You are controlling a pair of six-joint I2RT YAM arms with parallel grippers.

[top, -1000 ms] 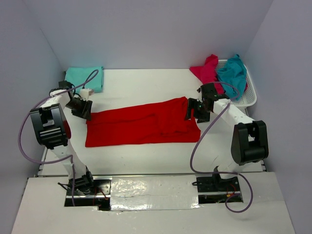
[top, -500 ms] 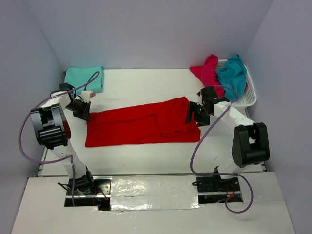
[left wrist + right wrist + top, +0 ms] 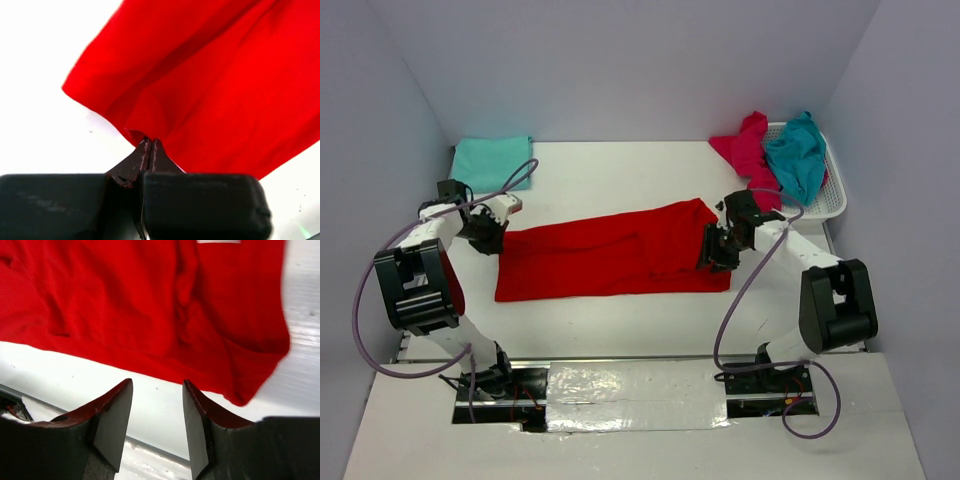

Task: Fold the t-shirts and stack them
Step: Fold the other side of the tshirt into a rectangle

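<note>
A bright red t-shirt (image 3: 615,255) lies spread in a long strip across the middle of the table. My left gripper (image 3: 492,236) is at its left end, shut on a pinch of the red t-shirt's edge (image 3: 150,134). At the shirt's right end hovers my right gripper (image 3: 715,250), open. In the right wrist view its fingertips (image 3: 186,386) frame bare table just short of the red hem (image 3: 165,360), with nothing between them. A folded teal t-shirt (image 3: 492,160) lies at the back left.
A white mesh basket (image 3: 832,203) stands at the back right with a crumpled teal t-shirt (image 3: 798,155) in it. A magenta t-shirt (image 3: 748,145) hangs over its left rim onto the table. The enclosure walls stand close on both sides.
My left gripper has shut on the red shirt's left edge. My right gripper has moved down and left to the shirt's right end, and its jaws have narrowed.
</note>
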